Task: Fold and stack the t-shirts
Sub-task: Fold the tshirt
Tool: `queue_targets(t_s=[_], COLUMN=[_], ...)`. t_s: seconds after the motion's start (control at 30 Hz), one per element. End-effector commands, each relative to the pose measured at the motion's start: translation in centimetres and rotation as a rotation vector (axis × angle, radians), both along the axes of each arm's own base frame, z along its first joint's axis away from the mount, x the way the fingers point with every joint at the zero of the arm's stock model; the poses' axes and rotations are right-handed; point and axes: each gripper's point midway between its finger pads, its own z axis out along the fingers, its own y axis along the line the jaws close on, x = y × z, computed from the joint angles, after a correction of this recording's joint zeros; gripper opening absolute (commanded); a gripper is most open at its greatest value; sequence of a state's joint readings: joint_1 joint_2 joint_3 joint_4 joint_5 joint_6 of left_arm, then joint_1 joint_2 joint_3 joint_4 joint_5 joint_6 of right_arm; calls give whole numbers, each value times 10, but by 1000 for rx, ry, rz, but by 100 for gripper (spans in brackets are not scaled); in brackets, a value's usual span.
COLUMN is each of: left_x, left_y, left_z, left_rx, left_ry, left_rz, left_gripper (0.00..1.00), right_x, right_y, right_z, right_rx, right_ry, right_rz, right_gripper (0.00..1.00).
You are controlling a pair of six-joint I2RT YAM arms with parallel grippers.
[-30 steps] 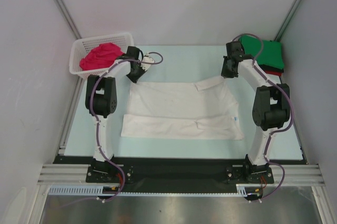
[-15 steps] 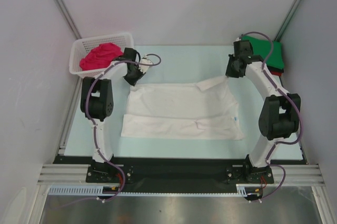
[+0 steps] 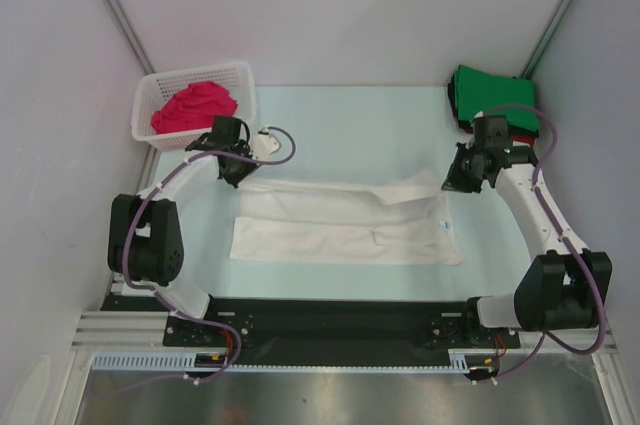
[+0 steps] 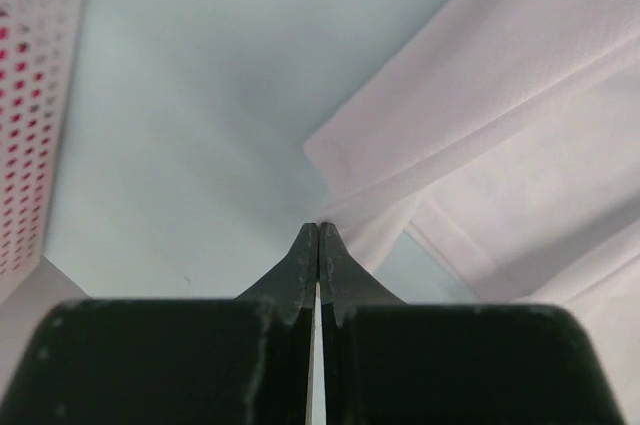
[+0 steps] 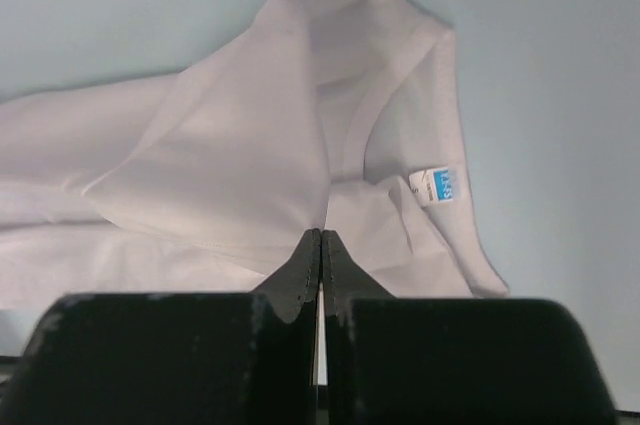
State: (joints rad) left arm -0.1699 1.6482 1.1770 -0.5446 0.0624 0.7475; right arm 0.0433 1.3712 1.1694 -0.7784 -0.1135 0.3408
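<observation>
Three t-shirts can be counted plainly: one white t-shirt (image 3: pixel 340 230), one magenta-red t-shirt (image 3: pixel 192 108) and one green t-shirt (image 3: pixel 495 93) (darker cloth edges peeping from under the green one may be further shirts, but their number cannot be told). There is one white lattice basket (image 3: pixel 195 71) and one bench (image 3: pixel 350 125). The arms number two, a left arm (image 3: pixel 175 180) and a right arm (image 3: pixel 535 210), each with one pincer, making two: the left pincer (image 3: pixel 235 179) and the right pincer (image 3: pixel 452 185).
</observation>
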Motion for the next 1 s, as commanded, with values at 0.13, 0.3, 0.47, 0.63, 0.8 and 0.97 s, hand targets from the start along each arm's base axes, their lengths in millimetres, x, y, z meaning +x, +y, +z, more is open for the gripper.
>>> queue_targets(t_s=[0.13, 0.3, 0.47, 0.63, 0.8, 0.97], left_x=[-32, -38, -39, -48, -54, -66], left_y=[3, -11, -15, -11, -8, -3], left_z=[-8, -20, -26, -32, -31, -17], left_rx=[32, 26, 29, 52, 70, 88], left_ry=[-1, 11, 29, 68, 99, 162], left_rz=[-100, -138, -147, -153, -171, -205], left_gripper=[0, 0, 0, 0, 8, 38], right_x=[-48, -70, -88, -93, -99, -84], right_y=[6, 7, 4, 14, 9, 6], right_z=[-15, -38, -50, -68, -77, -53], right_rx=[55, 77, 79, 163, 149, 138], right_ry=[108, 166, 169, 161, 167, 69], right_rz=[-23, -73, -128, -186, -224, -208], right_gripper=[0, 0, 0, 0, 18, 47])
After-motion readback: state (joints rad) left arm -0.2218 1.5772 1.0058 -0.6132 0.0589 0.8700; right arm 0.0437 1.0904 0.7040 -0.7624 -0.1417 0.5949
